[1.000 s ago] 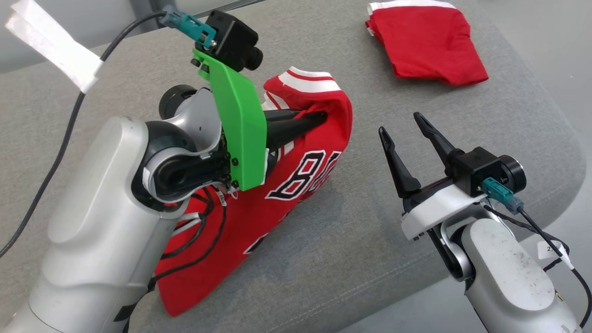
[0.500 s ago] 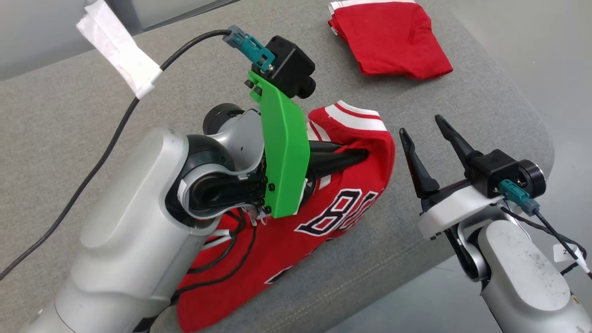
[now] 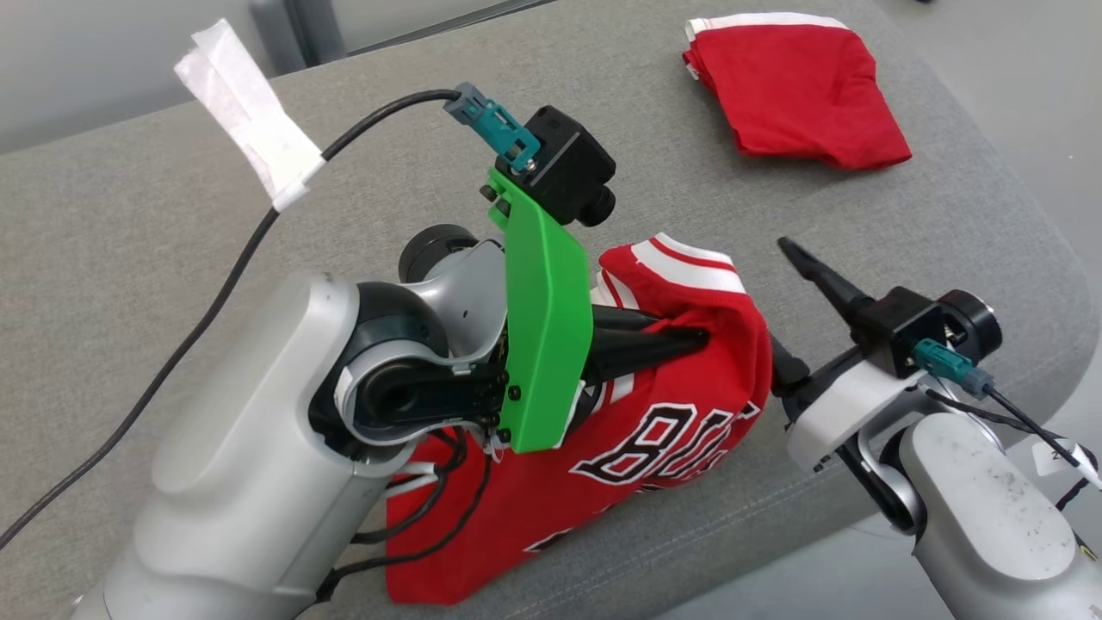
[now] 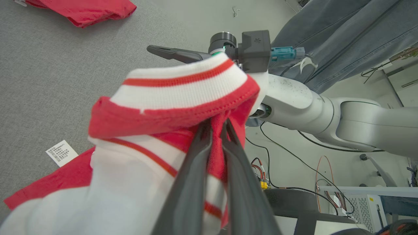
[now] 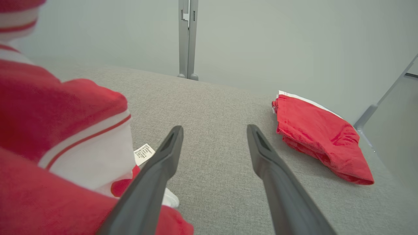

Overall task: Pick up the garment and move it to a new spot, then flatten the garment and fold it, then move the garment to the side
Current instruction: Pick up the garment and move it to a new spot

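Well, my left gripper (image 4: 216, 126) is clamped on a thin fold of the jersey (image 3: 663, 430); it may slip, or snag my spread right gripper (image 5: 214, 130) just beside.

- The jersey (image 3: 654, 430) hangs from the left tool (image 3: 702, 337), its lower part lying on the desk (image 3: 129, 215) near the front edge.
- The right tool (image 5: 214, 128) stands just right of the jersey, above the desk.
- A folded garment (image 3: 801, 95) lies at the desk's far right, well apart from both.
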